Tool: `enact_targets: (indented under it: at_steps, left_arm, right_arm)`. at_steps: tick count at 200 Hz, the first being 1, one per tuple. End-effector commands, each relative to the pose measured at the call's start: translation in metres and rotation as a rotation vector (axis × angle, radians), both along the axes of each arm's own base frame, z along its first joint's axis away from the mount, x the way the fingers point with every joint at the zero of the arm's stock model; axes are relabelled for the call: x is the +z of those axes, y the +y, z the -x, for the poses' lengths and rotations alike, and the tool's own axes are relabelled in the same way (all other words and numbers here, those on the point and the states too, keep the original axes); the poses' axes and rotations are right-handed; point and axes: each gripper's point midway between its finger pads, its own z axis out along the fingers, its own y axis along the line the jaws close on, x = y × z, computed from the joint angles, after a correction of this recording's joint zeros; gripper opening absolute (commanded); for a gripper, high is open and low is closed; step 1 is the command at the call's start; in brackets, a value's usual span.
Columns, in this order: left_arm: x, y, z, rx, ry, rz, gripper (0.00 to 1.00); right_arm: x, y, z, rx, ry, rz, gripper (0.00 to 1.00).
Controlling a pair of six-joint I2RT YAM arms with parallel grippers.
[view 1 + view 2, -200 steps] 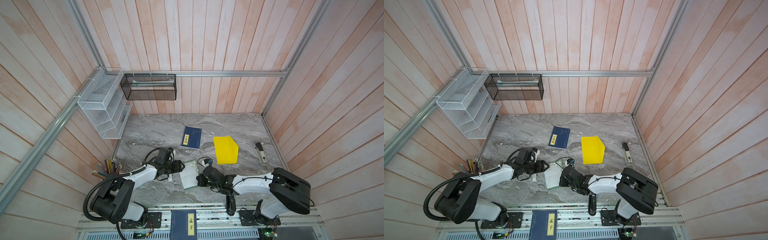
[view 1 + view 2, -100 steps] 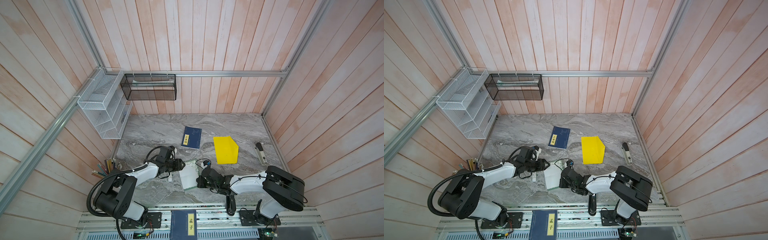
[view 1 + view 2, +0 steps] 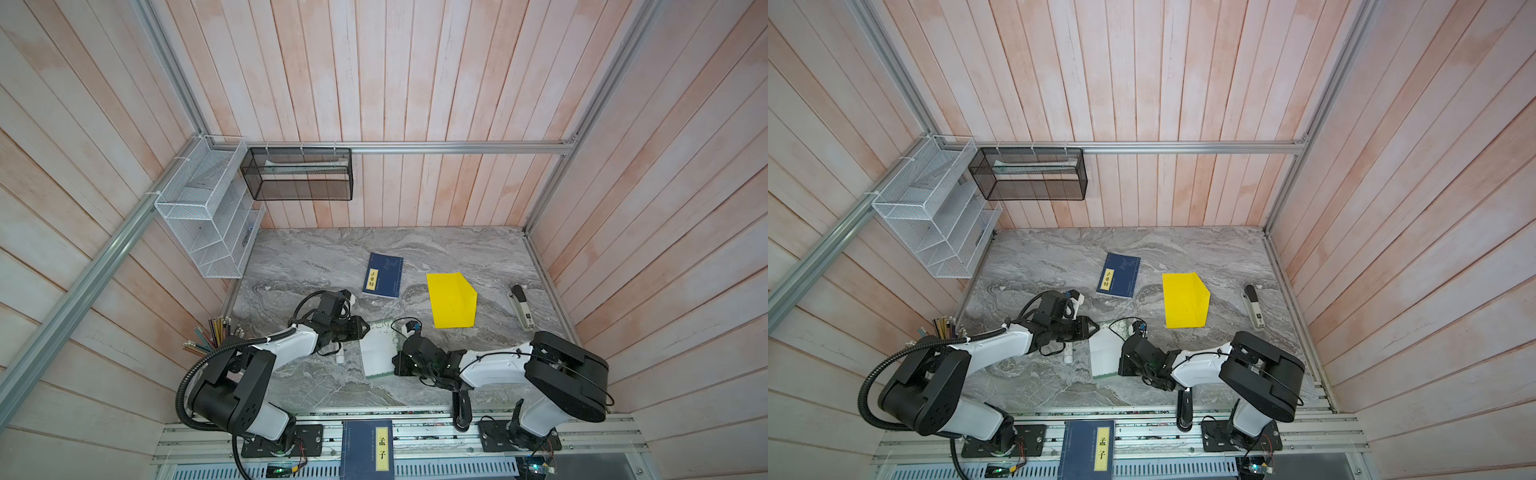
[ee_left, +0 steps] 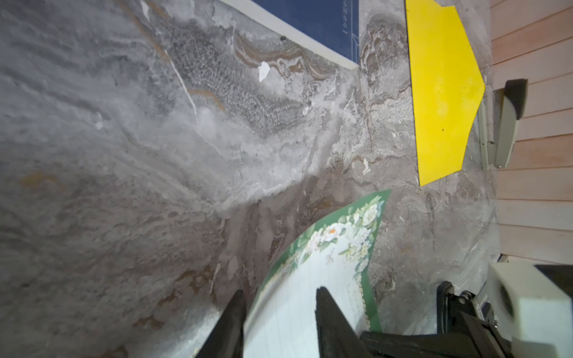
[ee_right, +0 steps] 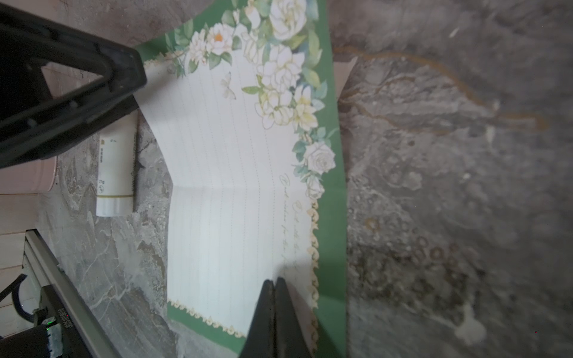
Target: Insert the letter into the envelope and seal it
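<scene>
The letter [image 3: 376, 352], white with a green floral border, lies near the table's front between both arms, and its far end curls upward. My left gripper [image 3: 367, 328] stands at that raised end. In the left wrist view its jaws are apart, with the letter's [image 4: 313, 279] curved edge passing between them. My right gripper [image 5: 274, 280] is shut, its tips resting on top of the letter [image 5: 229, 186] near the lower green border. The yellow envelope [image 3: 451, 301] lies flat further back on the right, apart from both grippers, with its trapezoid flap pointing right.
A dark blue book [image 3: 383, 275] lies behind the letter. A small white tube [image 3: 340, 356] sits just left of the letter under my left arm. A grey stapler-like tool [image 3: 521, 306] lies at the right edge, and a cup of pencils [image 3: 216, 332] stands at the left.
My left gripper has moved right onto the letter's raised end and its jaws have narrowed. The right gripper stays shut on top of the letter.
</scene>
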Motion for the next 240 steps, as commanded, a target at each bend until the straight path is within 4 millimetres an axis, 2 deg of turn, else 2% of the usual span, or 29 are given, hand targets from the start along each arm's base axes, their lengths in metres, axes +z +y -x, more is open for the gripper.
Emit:
enact_targets:
  at_steps: [1, 29, 60, 98, 153, 160, 181, 205, 240]
  left_arm:
    - [-0.005, -0.004, 0.003, -0.022, 0.002, 0.013, 0.35]
    - [-0.007, -0.002, 0.002, -0.019, -0.002, -0.003, 0.22]
    - [-0.008, 0.001, 0.000, -0.007, -0.011, -0.023, 0.12]
    - [0.006, 0.003, -0.005, 0.002, -0.072, -0.015, 0.02]
    - [0.025, 0.006, -0.009, 0.012, -0.144, -0.015, 0.00]
    - [0.027, 0.006, -0.009, 0.011, -0.151, -0.014, 0.00]
    - [0.034, 0.008, -0.008, 0.018, -0.174, -0.011, 0.00]
    - [0.050, 0.009, -0.010, 0.029, -0.217, 0.002, 0.00]
    - [0.083, 0.010, -0.014, 0.048, -0.290, 0.033, 0.00]
  right_arm:
    - [-0.007, -0.002, 0.003, 0.004, 0.010, 0.021, 0.00]
    - [-0.006, -0.002, 0.002, 0.005, 0.008, 0.020, 0.00]
    - [-0.004, -0.002, 0.002, 0.008, 0.006, 0.023, 0.00]
    - [0.005, -0.003, -0.001, 0.005, -0.011, 0.019, 0.00]
    - [0.029, -0.004, -0.013, -0.007, -0.064, 0.006, 0.00]
    - [0.032, -0.004, -0.013, -0.005, -0.071, 0.004, 0.04]
    - [0.048, -0.005, -0.018, -0.015, -0.106, -0.019, 0.17]
    - [0.078, -0.008, -0.026, -0.040, -0.167, -0.070, 0.29]
    - [0.123, -0.026, -0.040, -0.115, -0.274, -0.133, 0.34]
